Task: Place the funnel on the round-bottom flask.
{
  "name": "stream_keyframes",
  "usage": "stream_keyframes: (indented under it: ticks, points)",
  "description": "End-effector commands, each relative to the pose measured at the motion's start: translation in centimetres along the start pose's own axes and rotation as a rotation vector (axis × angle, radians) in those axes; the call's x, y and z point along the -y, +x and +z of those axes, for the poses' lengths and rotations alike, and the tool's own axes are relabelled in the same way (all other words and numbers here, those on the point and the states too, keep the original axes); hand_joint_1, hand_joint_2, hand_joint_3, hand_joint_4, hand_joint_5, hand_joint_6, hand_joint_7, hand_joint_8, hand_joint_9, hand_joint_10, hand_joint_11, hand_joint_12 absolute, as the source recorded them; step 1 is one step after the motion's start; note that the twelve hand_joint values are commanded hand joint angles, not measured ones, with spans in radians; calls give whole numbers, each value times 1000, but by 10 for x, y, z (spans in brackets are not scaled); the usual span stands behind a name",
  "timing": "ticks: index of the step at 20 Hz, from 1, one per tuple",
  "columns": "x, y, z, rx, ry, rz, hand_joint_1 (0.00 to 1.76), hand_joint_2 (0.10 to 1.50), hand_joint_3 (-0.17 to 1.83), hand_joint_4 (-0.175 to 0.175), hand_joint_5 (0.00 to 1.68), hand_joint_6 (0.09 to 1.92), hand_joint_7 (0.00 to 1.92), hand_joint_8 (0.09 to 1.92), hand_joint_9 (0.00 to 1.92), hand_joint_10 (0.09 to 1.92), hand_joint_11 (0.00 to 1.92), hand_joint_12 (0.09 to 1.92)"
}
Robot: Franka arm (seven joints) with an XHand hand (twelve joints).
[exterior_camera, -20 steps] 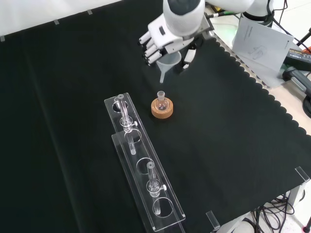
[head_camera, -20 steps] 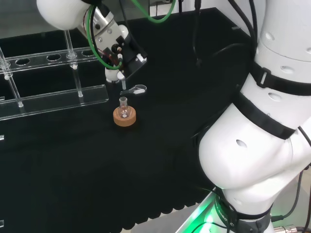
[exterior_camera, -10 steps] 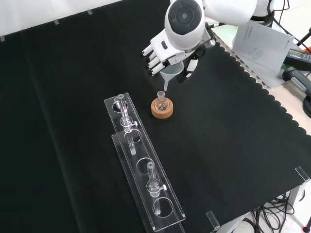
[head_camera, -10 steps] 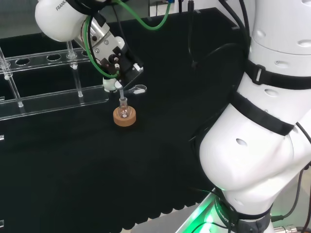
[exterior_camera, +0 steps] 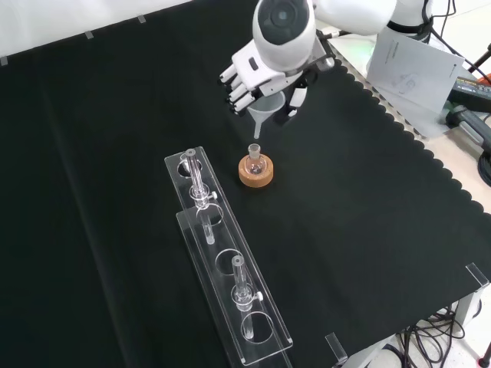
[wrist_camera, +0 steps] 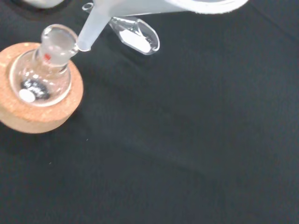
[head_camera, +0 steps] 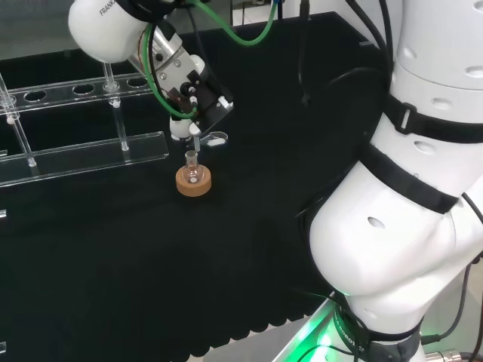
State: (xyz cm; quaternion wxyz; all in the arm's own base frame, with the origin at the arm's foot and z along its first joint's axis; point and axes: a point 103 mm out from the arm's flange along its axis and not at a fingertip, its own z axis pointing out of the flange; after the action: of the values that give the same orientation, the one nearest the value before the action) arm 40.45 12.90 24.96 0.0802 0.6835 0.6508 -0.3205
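A small clear round-bottom flask point(head_camera: 192, 170) point(exterior_camera: 255, 160) point(wrist_camera: 46, 74) stands upright on a cork ring point(head_camera: 193, 182) point(exterior_camera: 255, 173) point(wrist_camera: 32, 119). The hand point(head_camera: 198, 96) point(exterior_camera: 261, 73) hangs above it, its fingers and thumb curled round a translucent funnel point(exterior_camera: 266, 111) point(wrist_camera: 140, 9). The funnel's stem tip point(wrist_camera: 85, 43) sits just above and beside the flask's mouth, a little off its centre in the wrist view. In the head view the stem point(head_camera: 194, 142) ends right over the flask's neck.
A clear weighing scoop point(head_camera: 213, 139) point(wrist_camera: 135, 37) with white powder lies on the cloth just beyond the flask. A long clear tube rack point(head_camera: 83, 154) point(exterior_camera: 224, 264) with upright glass tubes stands at the head view's left. Papers point(exterior_camera: 410, 65) lie off the cloth's far right.
The hand with the funnel has shifted slightly right in the head view, and the stem tip now hangs close above the flask's mouth. The flask and cork ring stay put.
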Motion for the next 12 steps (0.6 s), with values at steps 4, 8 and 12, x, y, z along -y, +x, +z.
stream_keyframes:
  ticks: [4,8,12]
  points:
    - [-11,19,-15,10,-4,-16,769,744,561,-46,607,772,621,835,894,662,462,1308]
    - [-13,4,-5,-13,-6,-28,769,744,561,-46,608,772,620,836,893,662,461,1308]
    - [-13,-4,1,-11,1,-25,770,745,560,-46,610,773,621,837,893,663,461,1308]
